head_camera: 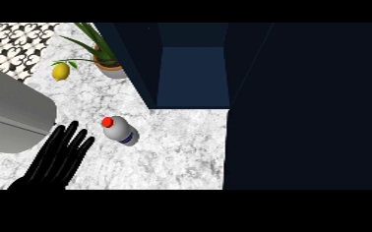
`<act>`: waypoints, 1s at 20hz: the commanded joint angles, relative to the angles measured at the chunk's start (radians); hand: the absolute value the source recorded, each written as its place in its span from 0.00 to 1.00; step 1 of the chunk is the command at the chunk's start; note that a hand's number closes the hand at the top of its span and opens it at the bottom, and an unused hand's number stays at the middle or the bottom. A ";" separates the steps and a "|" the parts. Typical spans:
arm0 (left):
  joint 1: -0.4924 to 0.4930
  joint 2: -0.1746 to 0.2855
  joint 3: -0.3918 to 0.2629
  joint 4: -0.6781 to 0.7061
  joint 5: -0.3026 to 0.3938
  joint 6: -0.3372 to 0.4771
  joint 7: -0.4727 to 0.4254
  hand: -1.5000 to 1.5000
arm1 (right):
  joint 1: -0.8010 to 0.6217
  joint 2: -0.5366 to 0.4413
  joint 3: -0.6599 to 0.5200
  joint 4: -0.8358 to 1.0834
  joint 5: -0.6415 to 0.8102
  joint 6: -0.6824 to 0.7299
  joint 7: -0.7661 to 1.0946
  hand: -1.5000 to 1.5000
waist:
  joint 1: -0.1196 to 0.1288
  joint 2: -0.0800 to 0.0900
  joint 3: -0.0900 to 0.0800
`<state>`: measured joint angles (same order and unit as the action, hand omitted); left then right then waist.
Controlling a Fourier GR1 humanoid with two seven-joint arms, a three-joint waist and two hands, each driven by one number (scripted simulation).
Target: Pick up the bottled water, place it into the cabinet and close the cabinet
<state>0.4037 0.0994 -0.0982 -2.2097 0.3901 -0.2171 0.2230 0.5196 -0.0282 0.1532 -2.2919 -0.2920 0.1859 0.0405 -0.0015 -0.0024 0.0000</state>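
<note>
Bottled water point(120, 131): white body, red cap, blue band near its base, standing on the marble counter point(181, 147), in the left half of the counter, a little in front of the cabinet's left wall and apart from it. Left hand point(56, 158): black, fingers straight and spread, lying just left of the bottle toward the counter's near edge, not touching it and holding nothing. Cabinet point(193, 73): dark blue and open, its paler inner face showing at the far edge. A dark panel point(298, 108) covers the counter's right side. Far-left corner: potted plant point(109, 65) with a lemon point(61, 71) beside it, beside a patterned tile floor point(25, 42). Left edge: a grey rounded body point(20, 115).
</note>
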 commanded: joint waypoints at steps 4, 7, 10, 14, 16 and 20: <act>-0.043 0.033 0.114 0.138 0.052 -0.117 -0.115 0.00 | 0.041 0.015 0.024 0.051 0.055 0.043 -0.096 0.00 | -0.003 0.001 0.000; -0.018 0.043 0.177 0.123 0.106 -0.120 -0.102 0.00 | 0.089 0.015 0.041 0.056 0.062 0.055 -0.131 0.00 | -0.002 0.000 0.000; -0.068 0.009 0.152 0.178 0.027 -0.090 -0.116 0.00 | -0.067 -0.008 -0.046 0.109 0.003 0.035 -0.065 0.00 | 0.001 0.002 0.000; -0.027 0.001 0.200 0.262 -0.010 -0.146 -0.228 0.00 | -0.014 -0.010 -0.025 0.040 0.006 0.030 -0.041 0.00 | 0.002 0.001 0.000; -0.147 0.027 0.213 0.302 -0.010 -0.116 -0.170 0.00 | 0.028 0.001 -0.001 0.085 0.036 0.060 -0.118 0.00 | -0.004 0.002 0.000; -0.152 0.045 0.242 0.321 -0.008 -0.140 -0.176 0.00 | 0.048 -0.012 0.015 0.010 0.025 0.030 -0.055 0.00 | -0.001 0.001 0.000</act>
<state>0.2869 0.1266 0.1164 -1.8947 0.3771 -0.3515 0.0290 0.5698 -0.0212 0.1916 -2.2412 -0.2321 0.2243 -0.0621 -0.0045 -0.0009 -0.0001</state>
